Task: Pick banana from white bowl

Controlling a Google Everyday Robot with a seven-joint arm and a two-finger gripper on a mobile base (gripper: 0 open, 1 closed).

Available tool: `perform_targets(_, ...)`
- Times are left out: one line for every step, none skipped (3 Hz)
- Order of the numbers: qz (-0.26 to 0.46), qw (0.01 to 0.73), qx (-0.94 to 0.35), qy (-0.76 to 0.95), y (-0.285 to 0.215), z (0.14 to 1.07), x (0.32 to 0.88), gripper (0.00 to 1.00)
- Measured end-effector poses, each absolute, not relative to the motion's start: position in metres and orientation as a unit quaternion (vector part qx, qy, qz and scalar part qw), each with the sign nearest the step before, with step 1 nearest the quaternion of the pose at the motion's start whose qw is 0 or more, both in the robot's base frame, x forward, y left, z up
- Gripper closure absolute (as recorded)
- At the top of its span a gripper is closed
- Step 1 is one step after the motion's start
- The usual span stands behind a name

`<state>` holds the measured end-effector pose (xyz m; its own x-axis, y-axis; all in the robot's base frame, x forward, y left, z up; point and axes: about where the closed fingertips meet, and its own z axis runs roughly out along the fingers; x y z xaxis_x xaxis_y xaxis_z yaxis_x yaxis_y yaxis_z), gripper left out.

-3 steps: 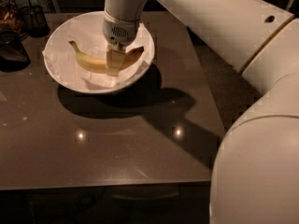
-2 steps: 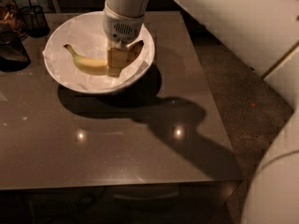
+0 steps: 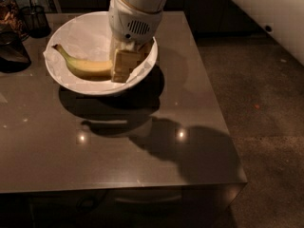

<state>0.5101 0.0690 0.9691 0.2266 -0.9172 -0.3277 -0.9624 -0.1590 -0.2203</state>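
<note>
The white bowl point(image 3: 71, 87), lined with crumpled white paper, stands at the far left part of the dark table. The yellow banana point(image 3: 88, 68) hangs above it, with the darker stem tip pointing up and left. My gripper point(image 3: 124, 66) reaches down at a slant above the bowl. Its cream fingers point(image 3: 119, 71) are closed around the banana's right part and hide that end. The white wrist housing covers the bowl's far right side.
Dark wire-mesh cups point(image 3: 34, 18) and a dark container point(image 3: 10, 51) stand at the table's far left, close to the bowl. The table's right edge point(image 3: 216, 108) drops to a speckled floor. The arm's shadow falls across the table's middle.
The banana's stem end has risen and shifted left above the bowl while the gripper stayed on its right part. The big arm links that filled the right side have mostly left the view.
</note>
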Motion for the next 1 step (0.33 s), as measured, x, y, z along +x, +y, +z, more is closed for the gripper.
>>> perform_targets(0.058,0.195,-0.76,0.618,0.0679,0.9709,0.5082,1.0)
